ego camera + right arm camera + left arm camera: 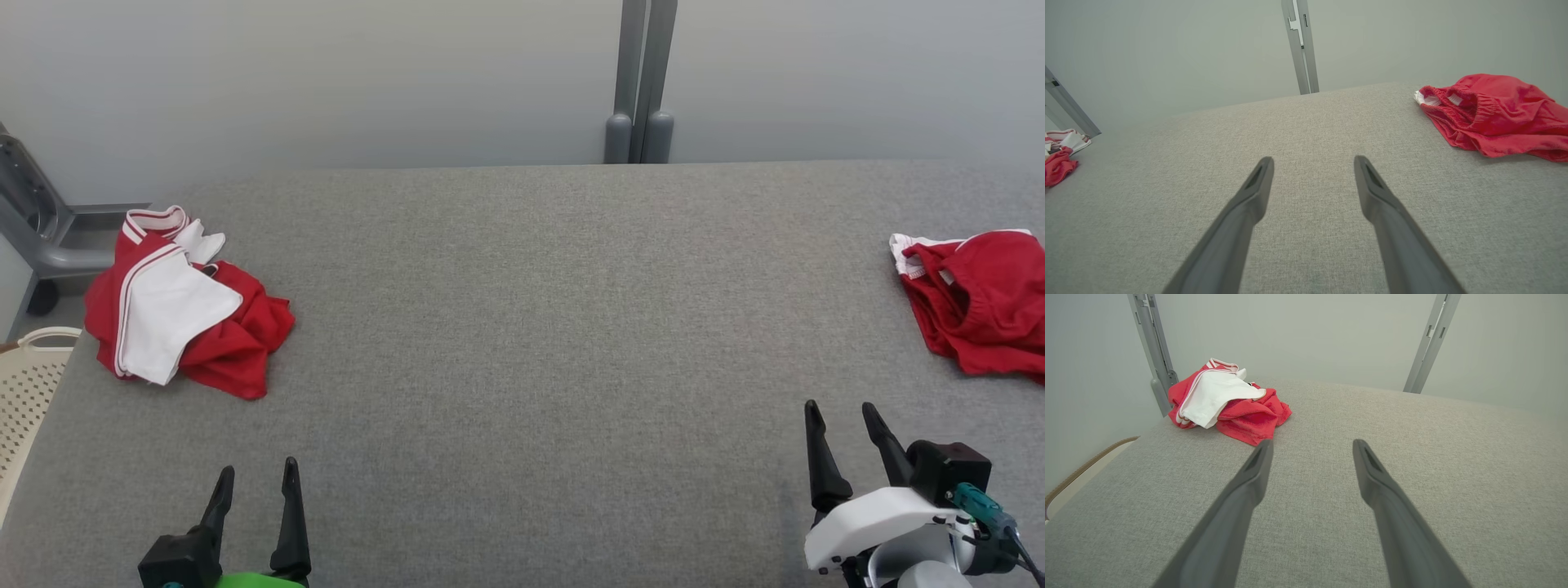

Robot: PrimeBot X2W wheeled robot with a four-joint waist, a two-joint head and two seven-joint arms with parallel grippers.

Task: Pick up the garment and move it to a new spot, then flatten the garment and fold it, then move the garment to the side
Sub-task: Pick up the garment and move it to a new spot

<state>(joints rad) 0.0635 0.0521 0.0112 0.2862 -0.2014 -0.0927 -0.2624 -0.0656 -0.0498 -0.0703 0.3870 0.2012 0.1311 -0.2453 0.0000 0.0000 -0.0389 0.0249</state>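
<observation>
Surface: a grey fabric-covered table (539, 327) running the full width of the head view, with a pale wall (326, 73) behind it.
Garment 1: a red-and-white garment (175, 306) lies crumpled near the table's far left corner, with a white panel edged in red stripes folded over its top.
Garment 2: a red garment (984, 302) with a gathered waistband lies bunched at the table's right edge, partly cut off by the head view's border.
Spacing: the 2 garments lie well apart, with bare grey cloth between them.
Left gripper: the left gripper (258, 467) hovers over the near left of the table, its 2 dark fingers spread with nothing between them. In its wrist view the red-and-white garment lies ahead and to the left, not touching the fingertips.
Right gripper: the right gripper (838, 406) stands over the near right of the table, its fingers likewise parted and empty. The red garment lies ahead and to its right, clear of the fingers.
Surroundings: a cream perforated basket (28, 384) sits beside the table's left edge, and a grey upright post (641, 82) stands behind the far edge.
</observation>
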